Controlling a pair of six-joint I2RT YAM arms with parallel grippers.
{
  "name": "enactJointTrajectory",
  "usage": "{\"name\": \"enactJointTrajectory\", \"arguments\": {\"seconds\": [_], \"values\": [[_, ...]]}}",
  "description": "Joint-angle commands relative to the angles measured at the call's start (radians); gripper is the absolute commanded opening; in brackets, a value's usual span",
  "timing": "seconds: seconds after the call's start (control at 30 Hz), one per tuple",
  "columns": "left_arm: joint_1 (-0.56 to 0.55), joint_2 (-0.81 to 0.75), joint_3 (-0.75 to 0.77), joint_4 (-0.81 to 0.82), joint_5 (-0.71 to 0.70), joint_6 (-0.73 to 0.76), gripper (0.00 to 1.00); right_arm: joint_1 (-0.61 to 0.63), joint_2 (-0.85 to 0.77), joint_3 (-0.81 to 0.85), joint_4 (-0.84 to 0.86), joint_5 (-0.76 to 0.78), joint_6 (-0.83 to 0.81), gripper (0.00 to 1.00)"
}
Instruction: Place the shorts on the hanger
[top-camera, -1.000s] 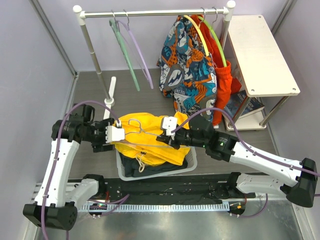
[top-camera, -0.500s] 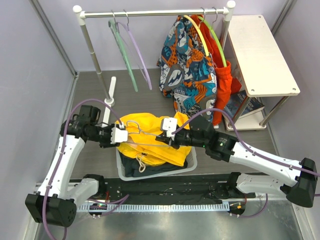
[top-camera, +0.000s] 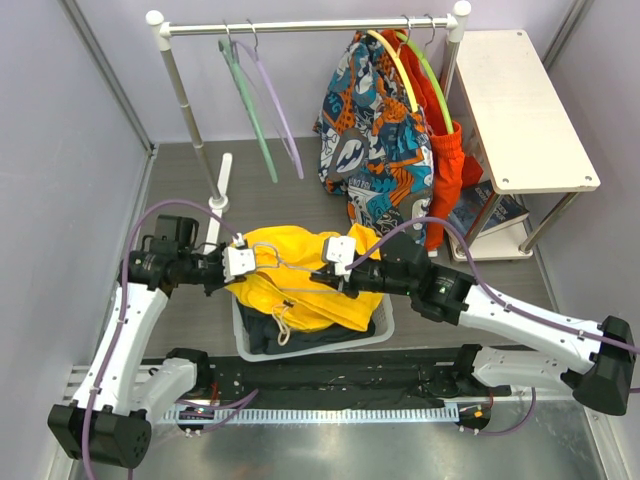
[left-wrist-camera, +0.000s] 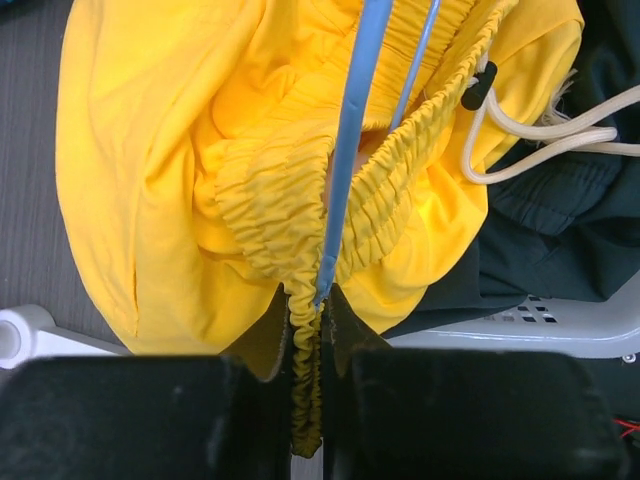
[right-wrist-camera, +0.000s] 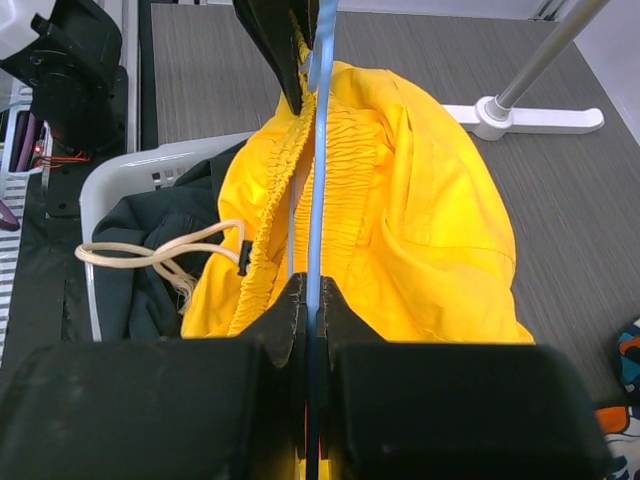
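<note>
My left gripper (left-wrist-camera: 308, 318) is pinched almost closed. Its two dark fingers (left-wrist-camera: 262, 335) clamp a bunched strip of elastic waistband belonging to the bright yellow fabric shorts (left-wrist-camera: 150, 160). The end of the thin light-blue clothes hanger (left-wrist-camera: 350, 130) comes down to the same pinch and touches the waistband at my fingertips. I cannot tell whether the bar itself sits inside the grip.

My right gripper (right-wrist-camera: 308, 298) is also closed to a narrow slit, its fingers (right-wrist-camera: 280, 325) squeezing the hanger's blue bar. The bar runs straight away from me over the open waist of the shorts to my left gripper at the far end. Ruffled waistband lies along both sides of the bar.

A white drawstring (right-wrist-camera: 160, 255) with a small black toggle trails off the waistband onto a dark crumpled garment (right-wrist-camera: 130, 270). That garment lies in a white plastic laundry basket (right-wrist-camera: 130, 170). In the top view the shorts are heaped over the rear of the basket, stretched between my two grippers, with yellow cloth spilling over the basket's rim onto the grey floor.

Well behind stands a metal clothes rail (top-camera: 300, 26). It carries a mint-green hanger (top-camera: 252, 105), a lilac hanger (top-camera: 282, 112), orange-and-teal patterned shorts (top-camera: 375, 130) and a plain red-orange garment (top-camera: 452, 165). A white side table (top-camera: 520, 110) stands just to the right of the rail.
</note>
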Motion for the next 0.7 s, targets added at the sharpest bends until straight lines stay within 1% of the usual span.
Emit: {"name": "enactJointTrajectory", "arguments": {"seconds": [0.0, 0.03, 0.07, 0.1, 0.13, 0.17, 0.2, 0.23, 0.27, 0.33, 0.37, 0.43, 0.47, 0.5, 0.57, 0.6, 0.63, 0.67], "values": [[-0.016, -0.014, 0.011, 0.087, 0.131, -0.197, 0.0, 0.004, -0.032, 0.033, 0.119, -0.007, 0.003, 0.01], [-0.016, -0.017, 0.021, 0.096, 0.116, -0.225, 0.0, 0.005, -0.037, 0.038, 0.095, 0.013, -0.002, 0.04], [-0.016, -0.017, 0.027, 0.096, 0.102, -0.239, 0.0, 0.004, -0.049, 0.045, 0.037, 0.03, -0.005, 0.14], [-0.014, -0.011, 0.034, 0.087, 0.07, -0.259, 0.0, 0.004, -0.057, 0.068, -0.003, 0.053, -0.006, 0.42], [-0.013, -0.008, 0.045, 0.081, 0.054, -0.269, 0.0, 0.001, -0.067, 0.081, -0.038, 0.103, -0.011, 0.55], [-0.013, -0.001, 0.05, 0.075, 0.037, -0.279, 0.0, -0.004, -0.08, 0.103, -0.107, 0.123, -0.017, 0.73], [-0.01, 0.015, 0.057, 0.069, 0.016, -0.302, 0.0, -0.007, -0.109, 0.114, -0.142, 0.149, -0.025, 0.77], [-0.008, 0.026, 0.071, 0.058, 0.01, -0.318, 0.0, -0.012, -0.126, 0.127, -0.176, 0.171, -0.042, 0.79], [-0.005, 0.038, 0.08, 0.047, 0.003, -0.332, 0.0, -0.013, -0.141, 0.149, -0.254, 0.202, -0.054, 0.8], [-0.002, 0.077, 0.106, 0.039, -0.007, -0.386, 0.0, -0.013, -0.19, 0.174, -0.342, 0.208, -0.077, 0.8], [0.001, 0.087, 0.114, 0.035, -0.006, -0.394, 0.0, -0.012, -0.21, 0.189, -0.424, 0.191, -0.092, 0.8], [0.002, 0.104, 0.125, 0.041, -0.009, -0.423, 0.0, -0.013, -0.268, 0.188, -0.507, 0.156, -0.13, 0.78], [0.004, 0.107, 0.125, 0.045, -0.009, -0.432, 0.0, -0.013, -0.282, 0.174, -0.579, 0.124, -0.132, 0.76], [0.004, 0.109, 0.125, 0.047, -0.01, -0.438, 0.0, -0.013, -0.291, 0.162, -0.612, 0.102, -0.131, 0.76], [0.002, 0.112, 0.122, 0.062, -0.014, -0.461, 0.0, -0.013, -0.317, 0.103, -0.626, 0.078, -0.102, 0.76], [0.004, 0.114, 0.122, 0.064, -0.015, -0.467, 0.0, -0.013, -0.331, 0.073, -0.597, 0.082, -0.077, 0.76], [0.004, 0.12, 0.125, 0.065, -0.021, -0.483, 0.0, -0.013, -0.353, 0.04, -0.519, 0.082, -0.063, 0.77], [0.004, 0.123, 0.126, 0.067, -0.024, -0.49, 0.0, -0.013, -0.359, -0.029, -0.48, 0.075, -0.054, 0.77]]}}
